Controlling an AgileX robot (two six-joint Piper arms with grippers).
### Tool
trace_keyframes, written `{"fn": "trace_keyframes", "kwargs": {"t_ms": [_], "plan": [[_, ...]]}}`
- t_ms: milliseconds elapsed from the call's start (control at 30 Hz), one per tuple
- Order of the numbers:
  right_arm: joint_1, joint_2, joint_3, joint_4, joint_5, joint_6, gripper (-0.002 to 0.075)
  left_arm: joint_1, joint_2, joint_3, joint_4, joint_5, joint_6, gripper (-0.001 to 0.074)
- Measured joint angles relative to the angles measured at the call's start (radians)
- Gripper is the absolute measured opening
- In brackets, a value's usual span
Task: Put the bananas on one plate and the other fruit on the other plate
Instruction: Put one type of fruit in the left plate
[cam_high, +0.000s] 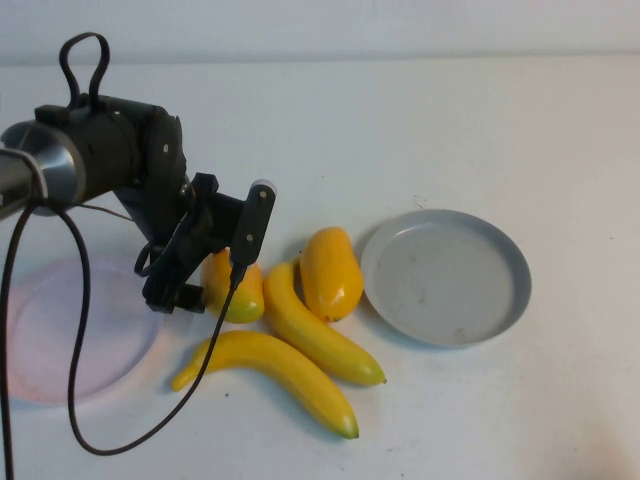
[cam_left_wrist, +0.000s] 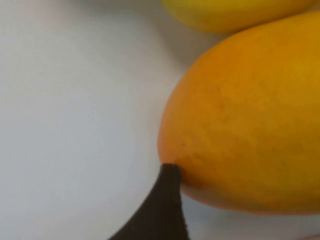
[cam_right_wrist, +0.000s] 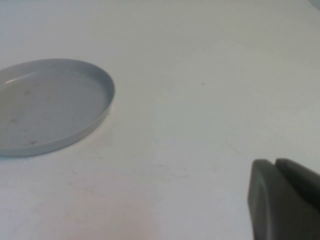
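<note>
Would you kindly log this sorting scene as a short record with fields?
left gripper: down at left mango, one fingertip touching it
right gripper: parked near grey-blue plate, off the high view
pink plate: no fruit on it
bananas: two on table, front banana, rear banana
second mango: beside grey-blue plate
</note>
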Motion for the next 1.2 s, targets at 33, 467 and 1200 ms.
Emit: {"fn": "trace_keyframes", "kwargs": {"t_ms": [33, 467, 1200], "plan": [[0.0, 0.0, 0.0, 0.0, 0.0, 0.0, -0.0018, 0.0, 0.0, 0.0, 0.0, 0.0, -0.008, 0.0669], [0.0, 0.0, 0.0, 0.0, 0.0, 0.0, -0.0018, 0.0, 0.0, 0.0, -0.117, 0.0, -0.043, 0.0669], [0.0, 0.0, 0.0, 0.0, 0.0, 0.0, -0.0018, 0.0, 0.0, 0.0, -0.162, -0.001, -0.039, 0.0464]]}}
